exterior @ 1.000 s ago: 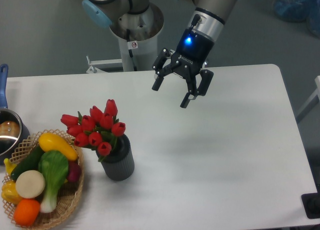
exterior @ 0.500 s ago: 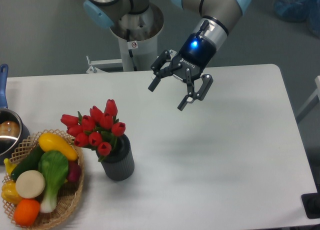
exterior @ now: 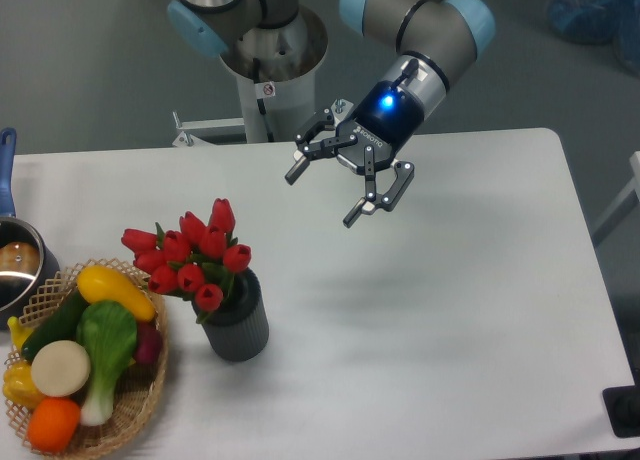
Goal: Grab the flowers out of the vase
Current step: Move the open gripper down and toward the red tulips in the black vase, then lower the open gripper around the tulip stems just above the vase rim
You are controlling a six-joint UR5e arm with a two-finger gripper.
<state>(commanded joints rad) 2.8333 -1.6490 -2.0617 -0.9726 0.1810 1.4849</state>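
Note:
The flowers (exterior: 190,256), a bunch of red tulip buds with green leaves, stand in the vase (exterior: 238,321), a dark grey ribbed cylinder at the left-centre of the white table. My gripper (exterior: 320,196) hangs above the table, up and to the right of the flowers and well apart from them. Its two black fingers (exterior: 354,215) are spread wide with nothing between them, and it tilts toward the left.
A wicker basket (exterior: 130,412) of colourful vegetables sits at the front left, right beside the vase. A metal pot with a blue handle (exterior: 12,270) is at the left edge. The robot base (exterior: 270,50) stands behind the table's back edge.
The gripper has drifted a little to the left and rotated further toward the flowers, staying open. The flowers and vase have not moved.

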